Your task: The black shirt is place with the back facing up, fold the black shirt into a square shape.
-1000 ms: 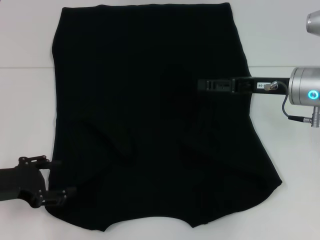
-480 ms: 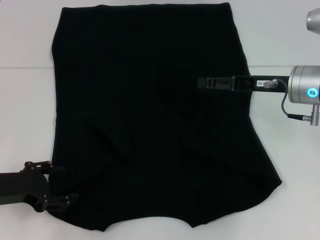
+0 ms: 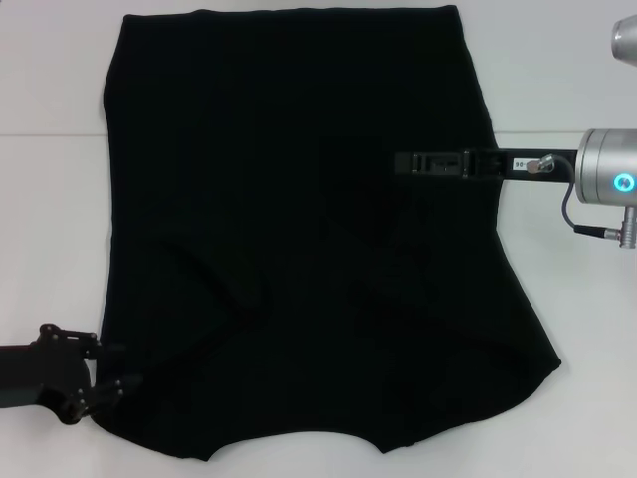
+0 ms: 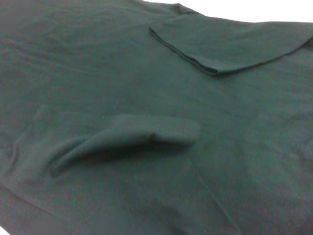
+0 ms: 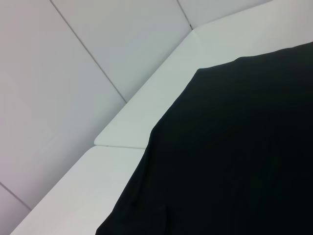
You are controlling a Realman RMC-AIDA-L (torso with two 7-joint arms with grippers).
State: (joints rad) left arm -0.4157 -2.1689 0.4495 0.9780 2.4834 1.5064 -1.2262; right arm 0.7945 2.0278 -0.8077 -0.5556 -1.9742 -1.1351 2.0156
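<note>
The black shirt [image 3: 289, 149] lies spread over the white table [image 3: 50, 199], wrinkled in its near half. My left gripper [image 3: 117, 365] is at the shirt's near left edge, low on the table. It is open, with its two fingers a narrow gap apart around the hem. The left wrist view shows the black shirt [image 4: 98, 73] close up, with a raised ridge of cloth [image 4: 137, 134] and a folded-over flap [image 4: 220, 46]. My right gripper [image 3: 403, 161] reaches in from the right over the shirt's right side. Below it, the right wrist view shows the black shirt [image 5: 234, 147].
White table shows to the left and right of the shirt, with a seam [image 3: 50, 134] across it. The right arm's silver wrist [image 3: 607, 184] with a lit ring stands over the right table edge. Pale wall panels [image 5: 73, 73] rise behind the table.
My left gripper has slid back toward the near left and its fingers stand closer together than a second ago. The wrinkles near it have stayed as they were. The right arm has barely moved.
</note>
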